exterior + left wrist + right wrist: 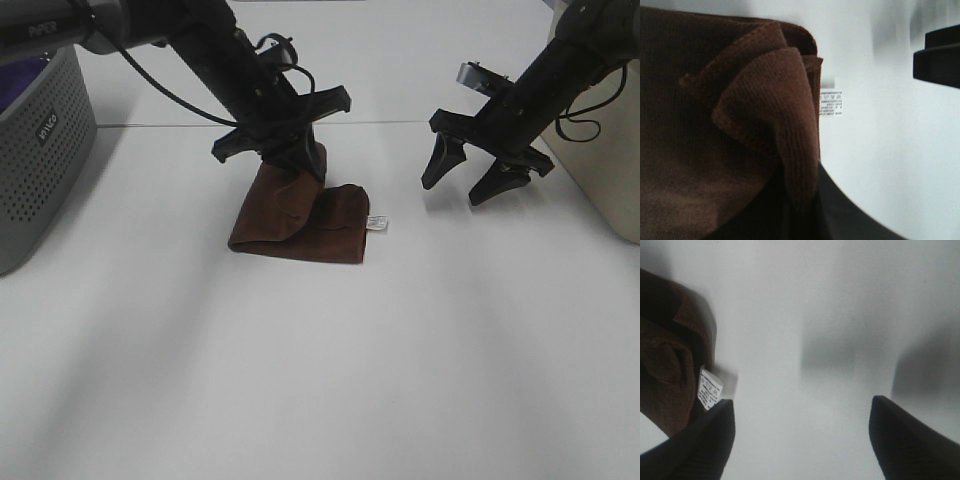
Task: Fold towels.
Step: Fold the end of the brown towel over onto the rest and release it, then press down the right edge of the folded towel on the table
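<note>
Near the middle of the white desk (320, 380), a little toward 12 o'clock in the high view, lies the brown towel (300, 225). It is folded into a thick, rumpled bundle. Its far corner, at about 12 o'clock on the cloth, is drawn up off the desk into a peak. The left claw (300, 165) is clamped on that raised corner, with its arm slanting away toward 10 o'clock. Seen from the left wrist, a ridge of the towel (715, 150) runs down into the dark finger, and the hem is doubled over on itself. A small white label (376, 223) sticks out from the towel's edge at 3 o'clock and lies flat on the desk.

The right claw (453, 193) hangs at about 2 o'clock from the towel, well apart from it. Its two fingers (705, 445) are spread wide, with only bare desk between them, and it holds nothing. The right wrist view shows the label (710, 387) and the towel (665, 365) edge just beside one finger.

A grey perforated basket (40, 150) stands at the desk's 10 o'clock edge. A beige bin (610, 180) stands at 3 o'clock, behind the right arm.
</note>
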Robot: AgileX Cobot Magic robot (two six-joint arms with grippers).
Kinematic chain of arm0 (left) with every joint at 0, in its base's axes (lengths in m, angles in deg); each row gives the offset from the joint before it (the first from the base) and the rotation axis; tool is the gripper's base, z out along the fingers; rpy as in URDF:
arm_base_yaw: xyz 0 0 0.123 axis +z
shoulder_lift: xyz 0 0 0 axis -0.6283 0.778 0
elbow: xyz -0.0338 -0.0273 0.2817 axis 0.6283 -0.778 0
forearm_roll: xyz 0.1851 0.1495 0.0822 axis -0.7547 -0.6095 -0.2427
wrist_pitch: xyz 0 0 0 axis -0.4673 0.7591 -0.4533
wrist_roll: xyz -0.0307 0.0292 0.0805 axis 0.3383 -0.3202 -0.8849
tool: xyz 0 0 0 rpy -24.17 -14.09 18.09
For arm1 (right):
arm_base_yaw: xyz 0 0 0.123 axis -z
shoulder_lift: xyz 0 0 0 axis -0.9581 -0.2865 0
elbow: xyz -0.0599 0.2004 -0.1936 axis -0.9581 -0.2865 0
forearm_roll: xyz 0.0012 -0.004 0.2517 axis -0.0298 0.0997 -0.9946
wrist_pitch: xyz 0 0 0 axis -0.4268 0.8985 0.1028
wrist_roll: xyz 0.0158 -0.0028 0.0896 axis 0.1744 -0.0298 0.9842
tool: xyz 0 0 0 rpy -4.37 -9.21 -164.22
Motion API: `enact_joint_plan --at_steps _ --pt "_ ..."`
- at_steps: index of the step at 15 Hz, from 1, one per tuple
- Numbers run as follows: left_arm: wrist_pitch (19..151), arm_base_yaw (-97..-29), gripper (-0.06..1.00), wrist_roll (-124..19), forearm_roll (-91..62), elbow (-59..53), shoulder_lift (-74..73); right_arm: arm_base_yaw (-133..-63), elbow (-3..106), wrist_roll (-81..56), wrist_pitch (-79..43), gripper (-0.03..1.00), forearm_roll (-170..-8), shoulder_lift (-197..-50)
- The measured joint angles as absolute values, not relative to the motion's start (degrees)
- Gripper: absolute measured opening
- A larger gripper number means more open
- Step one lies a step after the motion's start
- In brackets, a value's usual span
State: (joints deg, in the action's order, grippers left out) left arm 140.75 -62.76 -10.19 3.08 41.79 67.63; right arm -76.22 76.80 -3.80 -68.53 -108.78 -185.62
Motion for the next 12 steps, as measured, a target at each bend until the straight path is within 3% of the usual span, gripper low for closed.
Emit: enact_joint_plan --at_steps 2,4,6,9,12 --pt "136.51 -63.85 0.31 -7.44 3.83 41.79 68.60 -76.22 76.80 -3.80 -68.99 0.71 -109.41 -185.62" --pt "134.56 -64.02 0.68 -7.78 6.98 41.79 68.77 -76.22 76.80 -3.80 -69.90 0.71 -110.79 -185.62" --pt "133.64 -64.02 0.82 -10.25 8.87 41.79 68.72 -76.22 76.80 -3.80 -70.30 0.71 -112.16 -185.62" --pt "133.99 -62.30 0.86 -15.29 8.58 43.80 67.00 -76.22 76.80 -5.97 -73.40 0.71 -118.07 -185.62" --pt "136.34 -57.89 0.81 -17.41 6.63 48.03 65.34 -76.51 76.80 -10.73 -76.26 0.71 -127.92 -185.62"
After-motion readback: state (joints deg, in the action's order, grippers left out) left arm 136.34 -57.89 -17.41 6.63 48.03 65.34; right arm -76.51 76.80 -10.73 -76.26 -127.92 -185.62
